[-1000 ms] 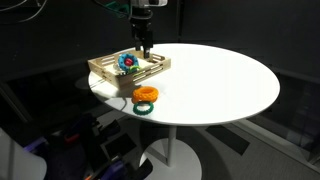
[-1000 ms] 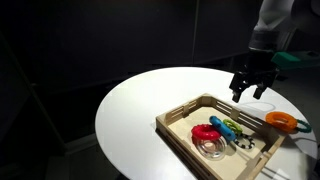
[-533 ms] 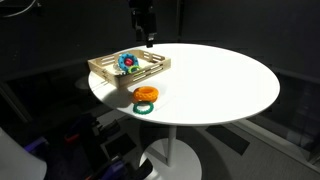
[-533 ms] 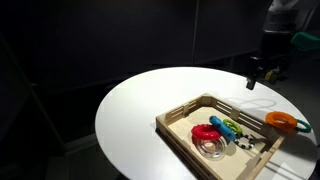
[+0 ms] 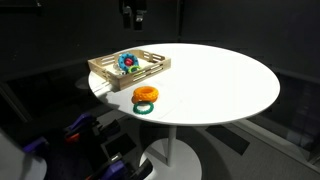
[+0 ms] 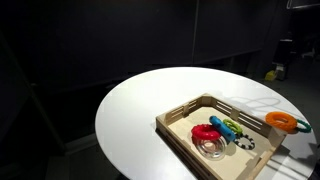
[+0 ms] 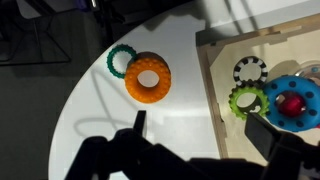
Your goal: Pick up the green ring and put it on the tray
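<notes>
The green ring (image 7: 234, 101), pale yellow-green with a toothed edge, lies flat inside the light-wood tray (image 7: 211, 100) in the wrist view, next to a black-and-white ring (image 7: 238, 70) and a blue disc with a red centre (image 7: 290, 105). The tray also shows in both exterior views (image 5: 105, 68) (image 6: 180, 120). My gripper (image 7: 200, 125) is open and empty, high above the tray's edge. In an exterior view it sits at the top of the frame (image 5: 133, 12).
A thick orange ring (image 7: 133, 85) and a dark green ring (image 7: 110, 62) lie touching on the round white table (image 5: 220, 80) beside the tray, near the table's edge. They also show in an exterior view (image 5: 146, 95).
My gripper has risen and moved sideways from just above the tray, open and empty. It still shows at the top of one exterior view. The rings and the tray have not moved.
</notes>
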